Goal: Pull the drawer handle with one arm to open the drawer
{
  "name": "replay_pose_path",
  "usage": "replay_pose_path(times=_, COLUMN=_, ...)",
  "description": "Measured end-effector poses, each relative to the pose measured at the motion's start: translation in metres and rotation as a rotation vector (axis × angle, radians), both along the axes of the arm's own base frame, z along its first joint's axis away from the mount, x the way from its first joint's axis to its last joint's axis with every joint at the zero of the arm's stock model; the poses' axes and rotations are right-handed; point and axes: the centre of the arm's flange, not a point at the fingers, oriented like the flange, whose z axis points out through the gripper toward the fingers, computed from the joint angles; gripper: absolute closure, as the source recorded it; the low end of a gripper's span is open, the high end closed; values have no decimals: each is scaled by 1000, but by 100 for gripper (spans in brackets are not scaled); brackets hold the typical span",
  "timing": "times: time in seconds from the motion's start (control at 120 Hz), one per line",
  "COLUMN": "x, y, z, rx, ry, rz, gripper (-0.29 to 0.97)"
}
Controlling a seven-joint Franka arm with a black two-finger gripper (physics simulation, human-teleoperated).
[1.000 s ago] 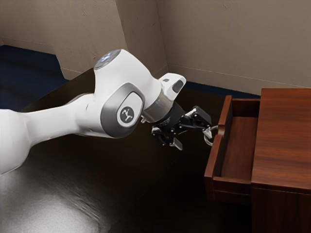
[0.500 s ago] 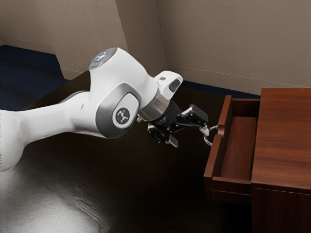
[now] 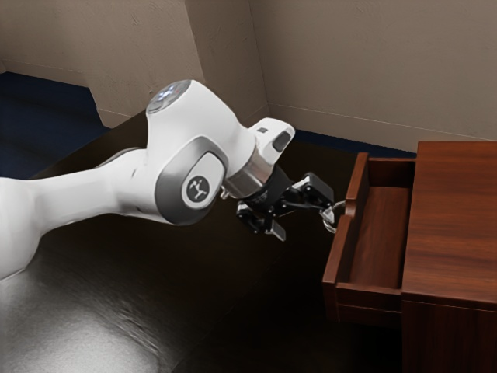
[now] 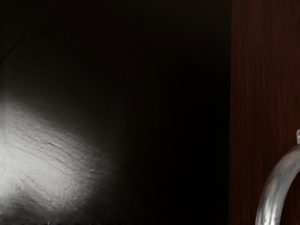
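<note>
The wooden cabinet (image 3: 454, 225) stands at the exterior view's right edge of the dark tabletop (image 3: 194, 295), and its top drawer (image 3: 365, 167) stands well out of the cabinet's face, toward the arm (image 3: 116, 194). The drawer's front panel (image 3: 342, 241) is the edge nearest the arm, upright, with a strip of its outer face in shadow. Inside, the drawer's side walls and flat reddish wooden floor are in plain sight, lit toward the far wall and darker under the cabinet's top. The metal ring handle (image 3: 332, 211) sits on the outer face of the front panel, near its upper rim. The pincer (image 3: 304, 216) is spread wide, clamped on nothing: the finger nearer the drawer touches the handle at the ring, while the other finger hangs free over the tabletop, well apart from the panel. In the wrist view the handle (image 4: 276, 187) curves up as a pale metal bar close against the dark red front panel (image 4: 262, 93), with the tabletop (image 4: 93, 140) stretching away beside it under a patch of glare. Open tabletop lies on the arm's side of the drawer front, from the pincer back toward the near edge and toward the exterior view's left. Beyond the tabletop's far edge a strip of blue floor (image 3: 342, 141) runs along the beige wall (image 3: 373, 54).
</note>
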Motion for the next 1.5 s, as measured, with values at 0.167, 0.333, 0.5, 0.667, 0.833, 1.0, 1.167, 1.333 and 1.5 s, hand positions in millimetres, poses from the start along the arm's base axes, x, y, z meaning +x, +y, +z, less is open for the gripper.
replay_pose_path(times=0.167, x=-6, y=13, z=-1, rx=4, ry=12, rz=20, gripper=0)
replay_pose_path(times=0.333, x=-9, y=23, z=-1, rx=4, ry=20, rz=36, gripper=0)
replay_pose_path(times=0.5, x=-19, y=40, z=2, rx=7, ry=22, rz=62, gripper=0)
replay_pose_path(times=0.667, x=-25, y=58, z=3, rx=10, ry=26, rz=92, gripper=0)
replay_pose_path(times=0.833, x=-31, y=63, z=2, rx=10, ry=31, rz=100, gripper=0)
replay_pose_path(times=1.0, x=-38, y=72, z=6, rx=15, ry=26, rz=113, gripper=0)
replay_pose_path(times=1.167, x=-45, y=81, z=5, rx=16, ry=30, rz=126, gripper=0)
replay_pose_path(times=1.333, x=-51, y=92, z=9, rx=20, ry=24, rz=142, gripper=0)
replay_pose_path(times=1.5, x=-55, y=95, z=17, rx=39, ry=5, rz=140, gripper=0)
